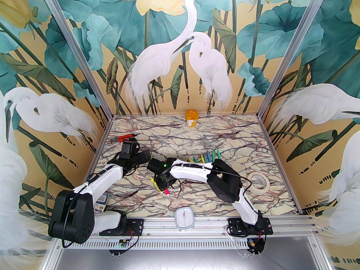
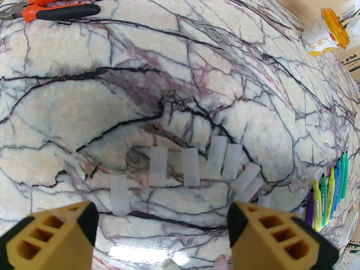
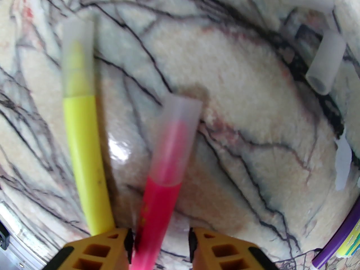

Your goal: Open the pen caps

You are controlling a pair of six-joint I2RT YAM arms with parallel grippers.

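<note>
Seemingly loose, pink pen (image 3: 157, 207) inside right gripper (image 3: 160, 236)

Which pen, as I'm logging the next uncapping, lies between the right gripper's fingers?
The pink pen, capped, lies between the fingers of the right gripper; the yellow pen, also capped, lies outside them.

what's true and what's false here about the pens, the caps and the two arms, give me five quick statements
1. The pink pen has its clear cap on. True.
2. The left gripper has its jaws shut on a cap. False: the jaws stand wide open and empty above the loose caps.
3. The yellow pen is uncapped. False: it is capped too.
4. The pink pen runs between the jaws of the right gripper. True.
5. The orange pliers lie among the loose caps. False: they lie well apart from them.
</note>
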